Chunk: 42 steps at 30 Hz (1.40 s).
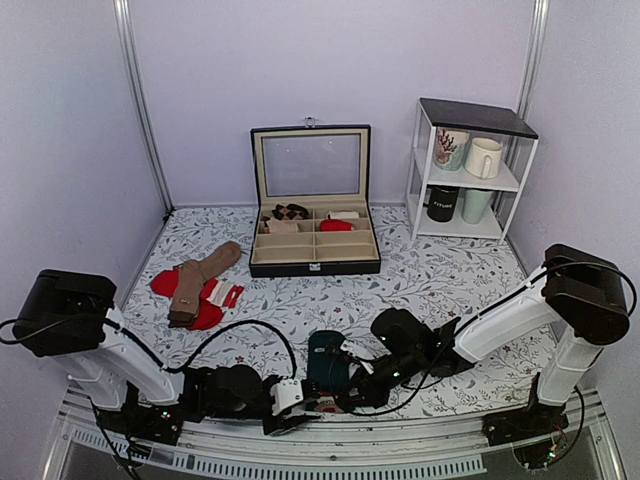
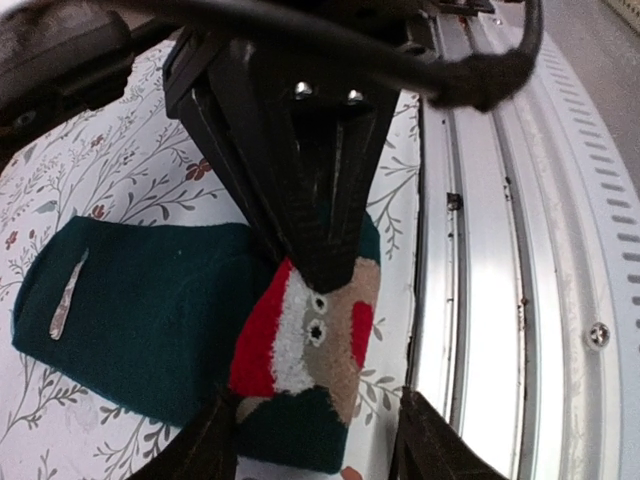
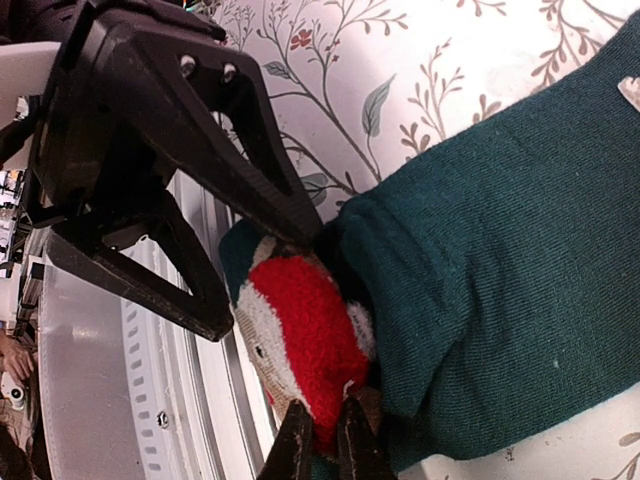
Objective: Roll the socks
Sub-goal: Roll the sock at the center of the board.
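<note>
The dark teal socks (image 1: pixel 324 362) lie flat at the table's near edge. Their near end carries a red, white and tan face pattern (image 2: pixel 312 335). In the left wrist view my left gripper (image 2: pixel 315 445) is open, its fingers either side of that patterned end. In the right wrist view my right gripper (image 3: pixel 322 435) is shut, pinching the red fuzzy patch (image 3: pixel 310 335) where the teal fabric (image 3: pixel 500 230) folds over. The two grippers meet tip to tip over the sock end, the left one (image 1: pixel 296 398) just near and left of the right one (image 1: pixel 347 385).
A black compartment box (image 1: pixel 315 262) with its lid up stands mid-table. Tan-brown socks (image 1: pixel 203 275) lie on red socks (image 1: pixel 162 283) at the left. A white shelf (image 1: pixel 470 115) with mugs stands back right. The metal edge rail (image 2: pixel 480 250) runs right beside the socks.
</note>
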Each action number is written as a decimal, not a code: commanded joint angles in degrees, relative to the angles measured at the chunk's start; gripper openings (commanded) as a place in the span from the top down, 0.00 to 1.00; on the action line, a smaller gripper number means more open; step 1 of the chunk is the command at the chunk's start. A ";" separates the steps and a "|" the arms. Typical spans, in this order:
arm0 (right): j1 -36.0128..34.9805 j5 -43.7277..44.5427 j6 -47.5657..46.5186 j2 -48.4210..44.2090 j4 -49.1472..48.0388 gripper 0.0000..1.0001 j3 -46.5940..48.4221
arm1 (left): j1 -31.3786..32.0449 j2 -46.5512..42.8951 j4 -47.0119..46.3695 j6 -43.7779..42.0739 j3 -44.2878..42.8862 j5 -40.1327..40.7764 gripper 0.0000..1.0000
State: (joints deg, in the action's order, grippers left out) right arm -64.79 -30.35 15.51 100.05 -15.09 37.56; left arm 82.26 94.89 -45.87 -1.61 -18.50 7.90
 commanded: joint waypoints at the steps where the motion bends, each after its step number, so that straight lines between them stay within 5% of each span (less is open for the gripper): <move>1: -0.08 3.19 -0.13 4.16 9.64 0.93 -2.14 | -0.82 1.92 -1.95 0.71 -1.11 -0.96 0.52; 4: -0.01 3.11 -0.17 4.29 9.64 0.93 -2.15 | -0.92 2.34 -2.51 1.06 -1.14 -1.51 0.65; 8: 0.00 3.02 -0.13 4.62 9.64 0.93 -2.15 | -1.05 2.53 -2.56 1.23 -1.19 -2.32 1.00; 14: -0.02 3.22 -0.13 4.09 9.84 0.92 -1.36 | -1.33 3.34 -0.86 3.72 -1.35 -3.78 1.00; 20: -0.03 9.99 -1.46 -1.25 10.27 0.73 0.18 | -3.28 4.01 0.51 11.76 0.69 -6.38 1.00; 29: -4.60 20.06 -17.20 -19.88 -15.83 0.48 -13.42 | -5.00 3.27 6.26 20.85 2.69 -9.65 1.00; 34: -11.11 24.51 -26.69 -16.72 -16.23 0.45 -12.00 | -5.69 4.55 6.22 22.75 3.06 -11.31 1.00; 42: -15.29 33.89 -28.59 -7.76 -15.83 0.44 -8.84 | -6.15 6.16 5.79 23.02 3.07 -12.65 1.00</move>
State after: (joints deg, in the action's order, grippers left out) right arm -79.55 -3.75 -10.52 89.67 -29.21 27.64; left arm 76.58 97.86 -49.56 20.40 -17.56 -2.59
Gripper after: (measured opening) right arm 0.563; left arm 0.018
